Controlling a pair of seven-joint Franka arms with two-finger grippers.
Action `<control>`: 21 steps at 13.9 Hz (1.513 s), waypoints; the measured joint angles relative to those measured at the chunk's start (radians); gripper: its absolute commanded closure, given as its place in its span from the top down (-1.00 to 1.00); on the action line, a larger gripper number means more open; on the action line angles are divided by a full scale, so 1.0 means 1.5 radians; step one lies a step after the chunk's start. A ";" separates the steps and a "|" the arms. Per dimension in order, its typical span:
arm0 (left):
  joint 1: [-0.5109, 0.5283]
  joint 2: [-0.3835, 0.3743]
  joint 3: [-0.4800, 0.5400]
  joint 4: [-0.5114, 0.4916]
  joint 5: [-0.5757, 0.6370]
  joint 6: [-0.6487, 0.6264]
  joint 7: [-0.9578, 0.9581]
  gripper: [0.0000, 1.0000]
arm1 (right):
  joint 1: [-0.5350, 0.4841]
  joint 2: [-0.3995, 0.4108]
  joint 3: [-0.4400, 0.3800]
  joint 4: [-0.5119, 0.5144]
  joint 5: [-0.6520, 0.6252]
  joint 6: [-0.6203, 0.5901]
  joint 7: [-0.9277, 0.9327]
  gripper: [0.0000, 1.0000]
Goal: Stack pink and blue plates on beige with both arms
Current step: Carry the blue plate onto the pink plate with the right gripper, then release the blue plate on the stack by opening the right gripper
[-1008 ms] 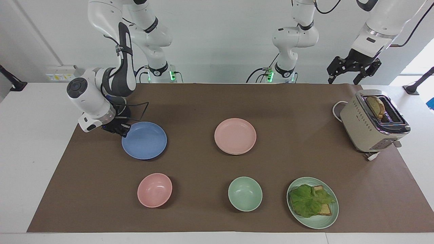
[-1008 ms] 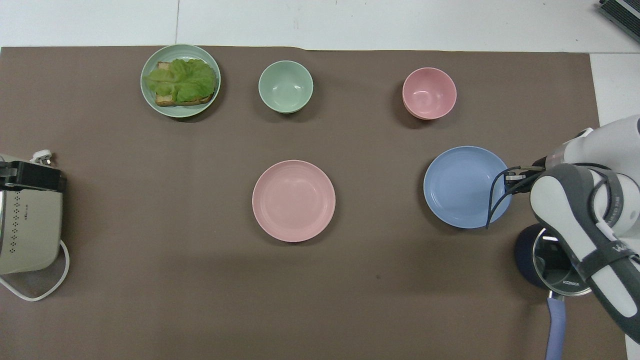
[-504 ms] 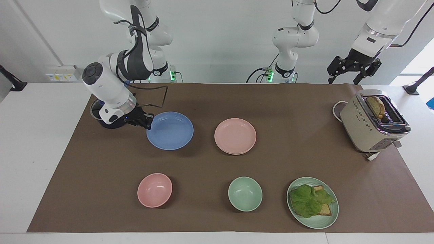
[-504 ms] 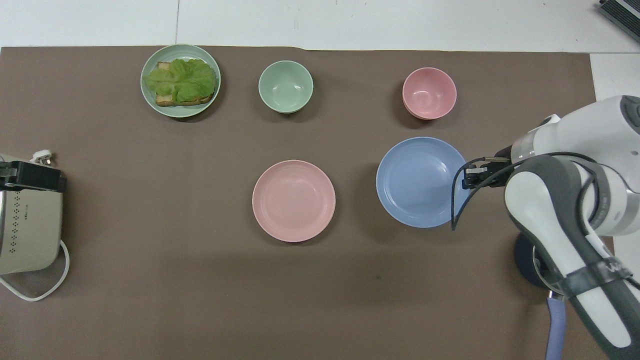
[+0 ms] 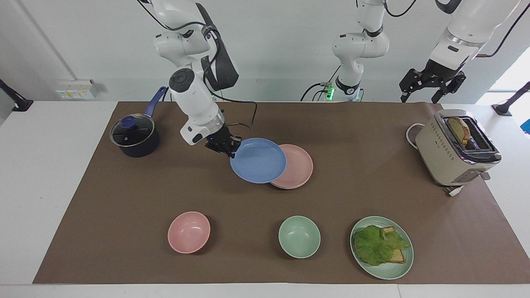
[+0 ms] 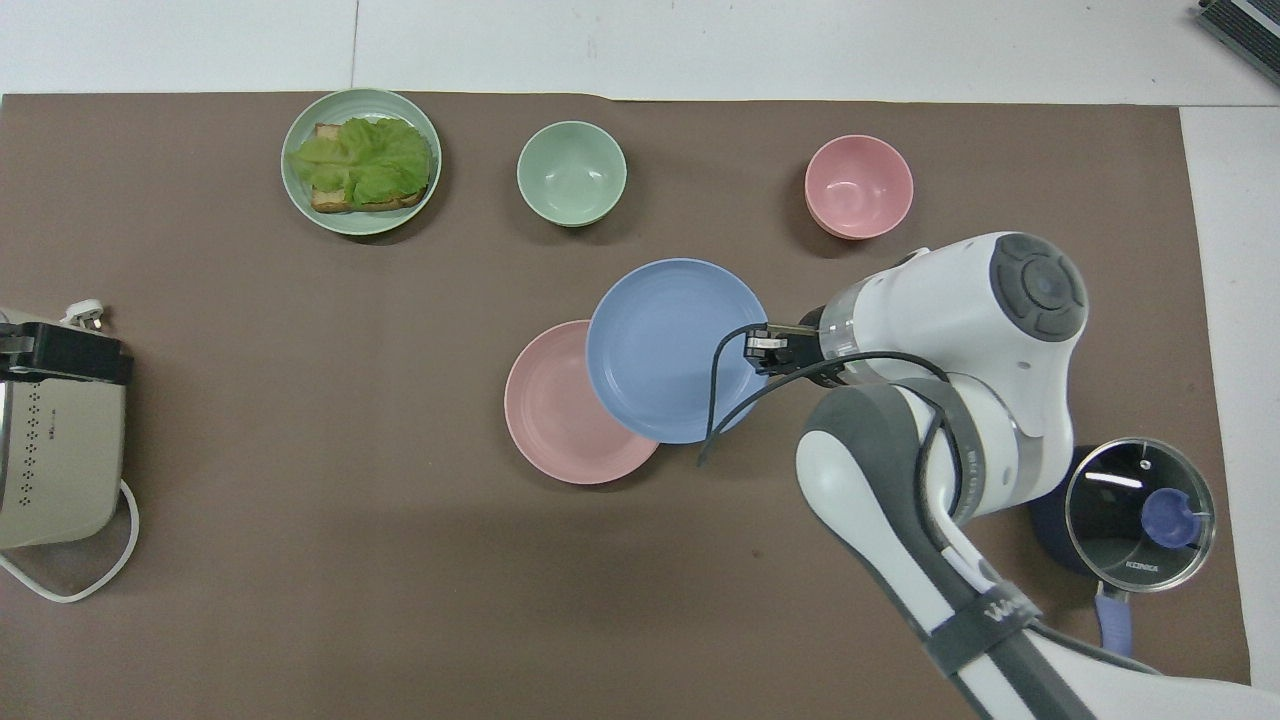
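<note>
**Blue plate held over the pink plate's edge**

The right gripper (image 5: 231,150) is clamped on the rim of the blue plate (image 5: 258,160), at the plate's edge toward the right arm's end of the worktop (image 5: 62,136). The plate hangs in the air from that single pinch, roughly level with a slight tilt, stretching away from the gripper toward the middle of the brown mat (image 5: 364,136). In the overhead view the same gripper (image 6: 768,351) grips the plate (image 6: 670,350) at its rim, with a black cable looping across the plate's edge.

The blue plate overlaps the pink plate (image 5: 296,167) only partly: it covers the part of the pink plate toward the right arm's end, while the rest shows as a crescent (image 6: 550,410). The pink plate lies flat on the mat near its centre. A beige plate cannot be made out beneath it.

The left gripper (image 5: 430,85) waits raised above the toaster (image 5: 453,149) at the left arm's end, its fingers apart and holding nothing.

A pink bowl (image 5: 189,231), a green bowl (image 5: 299,236) and a green plate with lettuce and bread (image 5: 381,247) sit in a row farther from the robots. A lidded saucepan (image 5: 134,135) stands toward the right arm's end.
</note>
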 measured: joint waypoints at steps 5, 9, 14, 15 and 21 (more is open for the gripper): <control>0.000 0.000 0.000 0.000 0.000 0.000 0.000 1.00 | 0.040 0.050 0.000 0.000 0.027 0.043 0.015 -1.00; 0.000 0.000 0.000 0.000 0.000 0.000 0.000 1.00 | 0.076 0.062 0.002 -0.007 0.049 0.044 0.019 -1.00; 0.000 0.000 0.000 0.000 0.000 0.000 0.000 1.00 | 0.084 0.065 0.002 -0.021 0.049 0.046 0.019 -1.00; 0.000 0.000 0.000 0.000 0.000 0.000 0.000 1.00 | 0.085 0.067 0.002 -0.022 0.049 0.053 0.019 -1.00; 0.000 0.000 0.000 0.000 0.000 0.000 0.000 1.00 | 0.102 0.082 0.002 -0.028 0.049 0.093 0.019 -1.00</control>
